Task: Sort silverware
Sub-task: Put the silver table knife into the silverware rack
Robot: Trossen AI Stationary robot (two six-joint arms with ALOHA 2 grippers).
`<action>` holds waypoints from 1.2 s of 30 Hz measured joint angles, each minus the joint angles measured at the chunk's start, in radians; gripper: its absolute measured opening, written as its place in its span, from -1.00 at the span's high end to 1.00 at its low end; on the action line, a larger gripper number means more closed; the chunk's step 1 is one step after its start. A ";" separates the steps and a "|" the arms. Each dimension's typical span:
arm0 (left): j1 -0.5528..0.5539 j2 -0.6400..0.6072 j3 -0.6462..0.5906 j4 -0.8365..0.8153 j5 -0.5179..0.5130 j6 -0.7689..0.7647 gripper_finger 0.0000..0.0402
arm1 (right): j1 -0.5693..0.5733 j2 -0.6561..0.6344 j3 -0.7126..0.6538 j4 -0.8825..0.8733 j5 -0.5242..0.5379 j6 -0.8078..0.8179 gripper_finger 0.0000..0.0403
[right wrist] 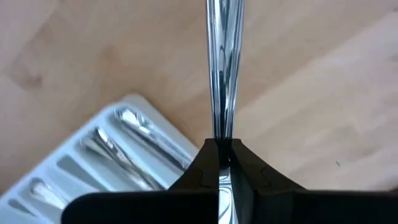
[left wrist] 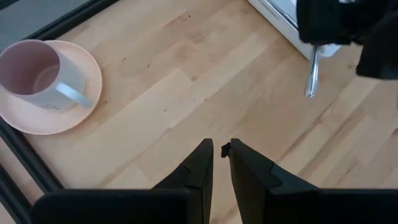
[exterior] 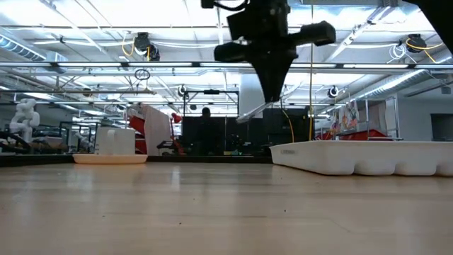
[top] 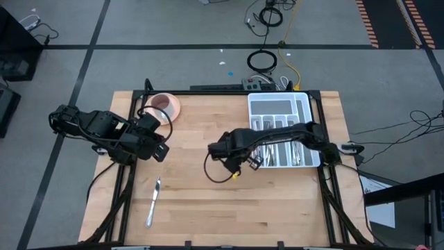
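Observation:
My right gripper point(top: 237, 158) hovers over the table just left of the white tray point(top: 303, 104), shut on one slim silver utensil point(right wrist: 222, 68). Which kind it is does not show. The low view has that gripper point(exterior: 272, 95) high above the wood, with the utensil point(exterior: 253, 112) slanting out below it. Several more silver pieces point(top: 281, 149) lie in the tray's compartments. One knife point(top: 152, 201) lies flat on the table near the front left. My left gripper point(left wrist: 221, 149) waits over the left side of the table, fingers nearly together and empty. My right gripper pinches the utensil's shaft point(right wrist: 222, 134) between its two fingertips point(right wrist: 205, 155), coming from above and pointing down. The long shiny part sticks out beyond the fingertips. The utensil is lifted clear of the table and slants downward point(exterior: 244, 117); the end inside the fingers is hidden.
A pink saucer with a cup point(top: 165, 105) stands at the far left part of the table, also seen in the left wrist view point(left wrist: 46, 84). Bare wood lies between the knife and the tray. A black frame runs along the table's edges point(top: 208, 90).

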 joint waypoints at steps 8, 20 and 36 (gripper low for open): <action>0.000 0.000 0.000 0.000 -0.010 0.001 0.71 | -0.032 -0.075 0.000 -0.080 0.020 -0.065 1.00; 0.000 0.000 0.000 0.000 -0.025 0.001 0.71 | -0.101 -0.262 -0.283 -0.067 0.037 -0.230 1.00; 0.000 0.000 -0.001 0.000 -0.118 0.001 0.71 | -0.108 -0.401 -0.671 0.279 0.131 -0.555 1.00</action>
